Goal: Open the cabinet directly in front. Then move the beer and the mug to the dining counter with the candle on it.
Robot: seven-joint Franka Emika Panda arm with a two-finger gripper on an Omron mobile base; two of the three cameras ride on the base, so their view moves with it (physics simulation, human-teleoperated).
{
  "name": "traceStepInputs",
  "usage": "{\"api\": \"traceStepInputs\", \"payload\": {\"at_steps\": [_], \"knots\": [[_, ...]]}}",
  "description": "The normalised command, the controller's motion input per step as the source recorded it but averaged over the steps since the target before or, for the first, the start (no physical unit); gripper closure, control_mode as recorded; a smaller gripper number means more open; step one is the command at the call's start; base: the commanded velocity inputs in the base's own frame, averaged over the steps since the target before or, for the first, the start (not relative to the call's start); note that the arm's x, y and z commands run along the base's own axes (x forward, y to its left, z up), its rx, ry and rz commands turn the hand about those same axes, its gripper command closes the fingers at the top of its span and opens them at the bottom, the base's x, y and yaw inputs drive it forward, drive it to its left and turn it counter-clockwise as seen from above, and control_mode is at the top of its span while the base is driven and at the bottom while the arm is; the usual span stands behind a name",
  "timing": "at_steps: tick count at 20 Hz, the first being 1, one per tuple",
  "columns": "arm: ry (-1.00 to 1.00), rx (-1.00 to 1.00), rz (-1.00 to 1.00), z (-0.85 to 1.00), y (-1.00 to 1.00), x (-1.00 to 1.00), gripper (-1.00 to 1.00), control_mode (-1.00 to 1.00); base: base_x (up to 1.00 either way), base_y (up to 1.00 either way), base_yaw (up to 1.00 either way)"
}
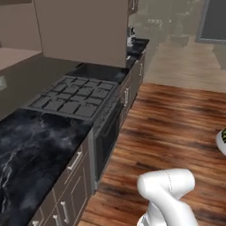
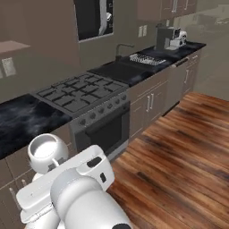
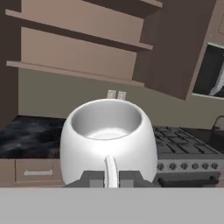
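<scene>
At the bottom of the hand view, the gripper (image 3: 111, 178) is clamped on the handle of the mug (image 3: 108, 141), its two dark fingertips (image 3: 92, 179) pinching the thin white handle between them. The mug is held upright in the air, mouth up and empty. In the right base view the mug (image 2: 45, 153) hangs at the front edge of the black marble worktop (image 2: 24, 120), just left of the stove (image 2: 82, 92). Beyond it, the open cabinet (image 3: 83, 39) shows bare shelves above the worktop.
</scene>
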Motion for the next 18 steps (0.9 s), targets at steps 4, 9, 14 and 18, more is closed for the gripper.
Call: {"api": "traceStepInputs", "payload": {"at_steps": [4, 9, 14, 18], "knots": [[0.0, 0.0, 0.0, 0.0, 0.0, 0.0, 1.0, 1.0, 0.0, 0.0, -0.46], [0.0, 0.0, 0.0, 0.0, 0.0, 0.0, 1.0, 1.0, 0.0, 0.0, -0.46], [0.0, 0.0, 0.0, 0.0, 0.0, 0.0, 1.0, 1.0, 0.0, 0.0, -0.46], [0.0, 0.0, 0.0, 0.0, 0.0, 0.0, 1.0, 1.0, 0.0, 0.0, -0.46]]}}
